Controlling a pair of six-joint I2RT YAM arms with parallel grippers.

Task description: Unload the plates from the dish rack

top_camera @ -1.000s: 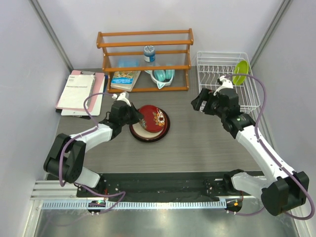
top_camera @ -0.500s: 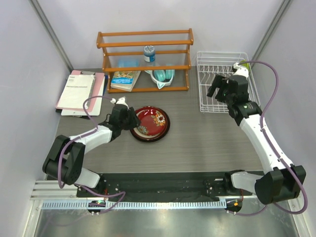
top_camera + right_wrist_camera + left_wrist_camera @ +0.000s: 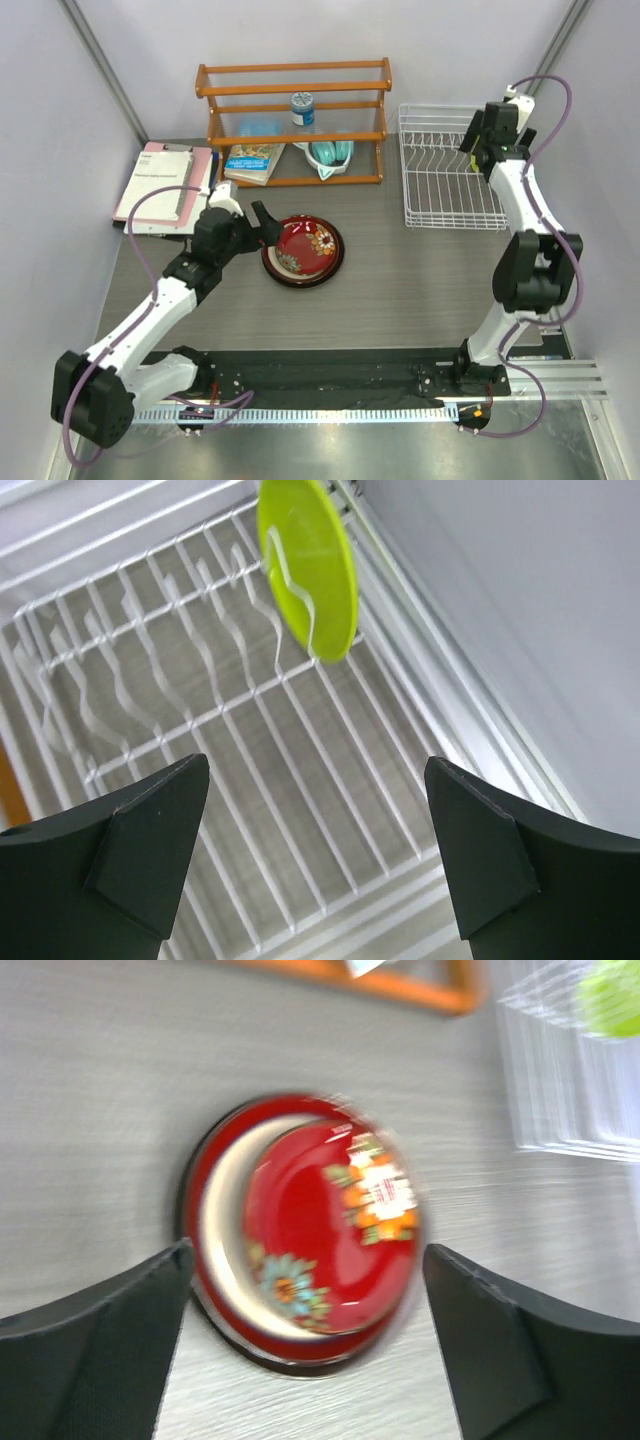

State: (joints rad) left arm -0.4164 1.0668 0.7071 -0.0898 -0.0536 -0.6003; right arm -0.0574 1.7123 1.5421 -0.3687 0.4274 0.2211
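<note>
Looking down from above, you find your left gripper (image 3: 262, 222) just left of a stack of plates on the table (image 3: 400, 290), near its middle. Its jaws are spread wide and hold nothing. Your left wrist view is blurred, but it shows the small red plate (image 3: 335, 1230) lying face up on a bigger plate (image 3: 215, 1225). A cream crescent of the bigger plate peeks out on one side inside a dark red rim. Both fingers hang well higher than the stack, and neither touches it. You cannot tell whether anything more lies underneath. Your right gripper (image 3: 316, 763) hangs over the rack (image 3: 230, 730), also wide open and empty, clear of the wires. The green plate (image 3: 307, 565) stands on edge between the prongs at the far end of the rack, close to its side wall. It is ahead of your right fingers and apart from them. From above, the right arm hides that plate. The rack sits at the table's far right, just right of the shelf (image 3: 293, 120).
</note>
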